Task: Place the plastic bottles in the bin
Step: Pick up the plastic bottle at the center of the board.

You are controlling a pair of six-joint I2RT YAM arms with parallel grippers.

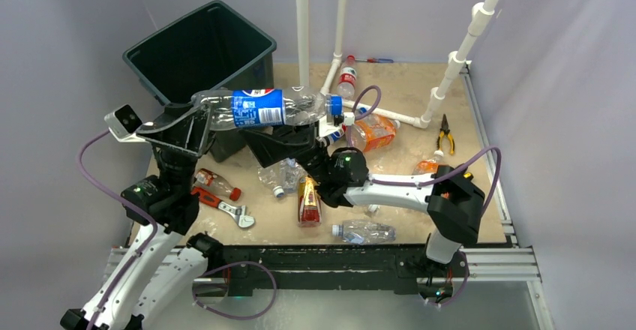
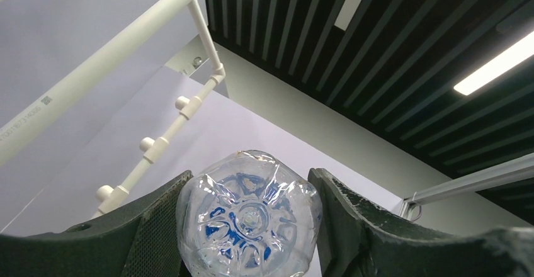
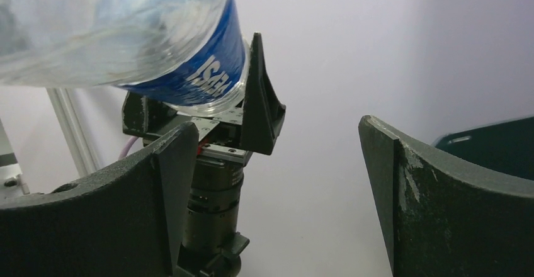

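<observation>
My left gripper [image 1: 201,114] [image 2: 252,174] is shut on the base end of a clear plastic bottle [image 1: 262,108] [image 2: 249,217] with a blue label. It holds the bottle level above the table, cap to the right, just in front of the dark green bin [image 1: 199,51]. My right gripper [image 1: 264,133] [image 3: 279,126] hangs open under the bottle's middle, with nothing between its fingers. In the right wrist view the bottle [image 3: 126,31] passes above the left finger, and a corner of the bin [image 3: 491,141] shows at the right. Several more bottles lie on the table: red-capped [image 1: 216,184], amber [image 1: 308,201], clear [image 1: 364,232], orange [image 1: 373,131].
A red-handled wrench [image 1: 221,204] lies front left, and yellow-handled pliers [image 1: 445,133] lie at the right. White PVC pipes [image 1: 301,30] stand at the back, with a bottle [image 1: 346,79] beside them. A crushed clear bottle [image 1: 281,176] lies under the right arm.
</observation>
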